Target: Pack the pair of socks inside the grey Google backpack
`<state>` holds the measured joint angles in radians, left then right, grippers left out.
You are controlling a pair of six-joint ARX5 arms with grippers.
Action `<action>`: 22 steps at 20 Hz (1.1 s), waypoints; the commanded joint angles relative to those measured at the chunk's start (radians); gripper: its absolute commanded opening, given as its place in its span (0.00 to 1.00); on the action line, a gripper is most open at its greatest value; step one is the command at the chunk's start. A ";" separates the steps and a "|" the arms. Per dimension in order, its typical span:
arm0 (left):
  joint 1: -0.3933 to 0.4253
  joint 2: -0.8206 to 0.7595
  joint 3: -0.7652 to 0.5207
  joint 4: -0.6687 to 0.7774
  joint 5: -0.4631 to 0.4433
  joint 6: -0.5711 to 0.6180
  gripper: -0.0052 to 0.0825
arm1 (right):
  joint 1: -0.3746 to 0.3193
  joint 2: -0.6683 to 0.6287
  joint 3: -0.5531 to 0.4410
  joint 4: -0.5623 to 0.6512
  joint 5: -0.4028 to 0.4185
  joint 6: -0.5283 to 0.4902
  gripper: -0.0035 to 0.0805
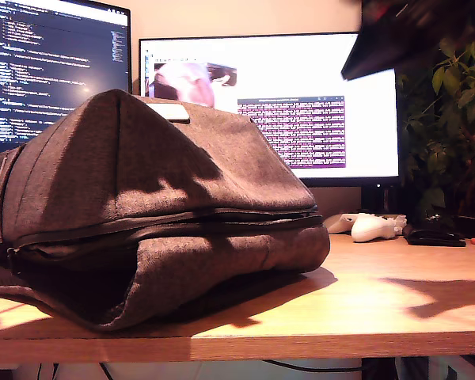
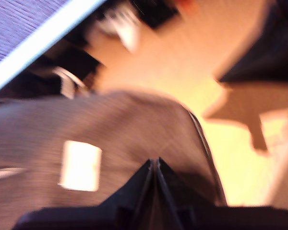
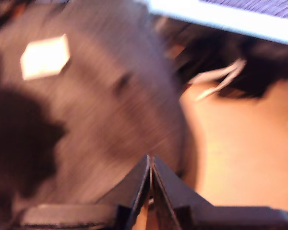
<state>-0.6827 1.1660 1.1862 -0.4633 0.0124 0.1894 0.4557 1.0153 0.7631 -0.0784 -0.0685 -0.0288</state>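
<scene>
Hovering above the grey backpack (image 1: 142,182), my first gripper (image 2: 155,167) and my second gripper (image 3: 150,165) both look down on its heathered top, each with jaws pressed together and nothing between them. The bag lies on its side on the wooden tabletop (image 1: 396,293), its long axis running across the exterior view, its black zipper line (image 1: 182,222) parted and gaping open at the front left and its white patch (image 1: 168,112) near the top. The patch shows in both wrist views, so both arms seem to sit over the same upper panel; the motion blur leaves it unclear which is nearer the zipper. The pair of socks cannot be found in any view, so which way it lies from either gripper cannot be told. A dark arm part (image 1: 388,39) juts in at the exterior view's upper right. Behind stand two lit monitors (image 1: 301,103), a white controller (image 1: 372,228) and a leafy plant (image 1: 451,119). The bare tabletop at the exterior view's right offers working room.
</scene>
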 commanded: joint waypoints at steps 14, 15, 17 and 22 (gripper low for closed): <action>0.216 -0.326 -0.449 0.354 -0.021 -0.086 0.04 | -0.281 -0.269 -0.227 0.129 -0.010 0.003 0.03; 0.221 -0.365 -0.463 0.348 -0.021 -0.089 0.04 | -0.281 -0.301 -0.236 0.108 -0.011 0.003 0.03; 0.225 -0.435 -0.472 0.294 -0.021 -0.104 0.04 | -0.281 -0.362 -0.240 0.052 -0.040 0.001 0.03; 0.219 -0.521 -0.472 0.244 -0.019 -0.110 0.04 | -0.273 -0.483 -0.239 -0.003 -0.106 0.005 0.03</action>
<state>-0.4583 0.6384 0.7319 -0.2150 -0.0090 0.0849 0.1749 0.5400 0.5438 -0.0784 -0.1711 -0.0265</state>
